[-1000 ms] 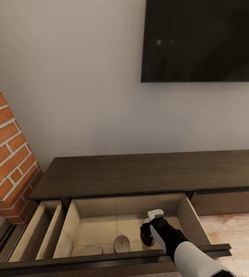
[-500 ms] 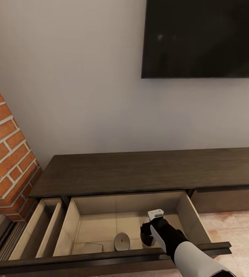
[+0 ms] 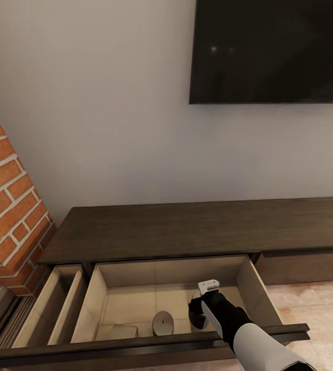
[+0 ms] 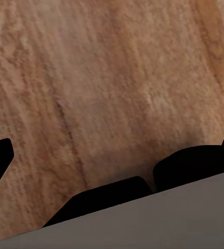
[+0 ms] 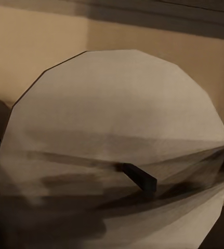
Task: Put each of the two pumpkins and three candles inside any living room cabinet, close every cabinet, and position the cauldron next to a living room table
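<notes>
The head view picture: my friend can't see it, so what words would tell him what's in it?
A robot's right gripper reaches into an open drawer of a long dark wood cabinet, where a cream candle sits. A black TV hangs on the wall above, with a brick column at the left.

A dark TV [image 3: 272, 51] hangs flat on the pale grey wall [image 3: 99, 113], its screen showing two faint glints near the top. A red brick column [image 3: 6, 206] with pale mortar rises at the left. Light wooden floor [image 3: 315, 309] shows at the lower right, streaked with darker grain.
</notes>
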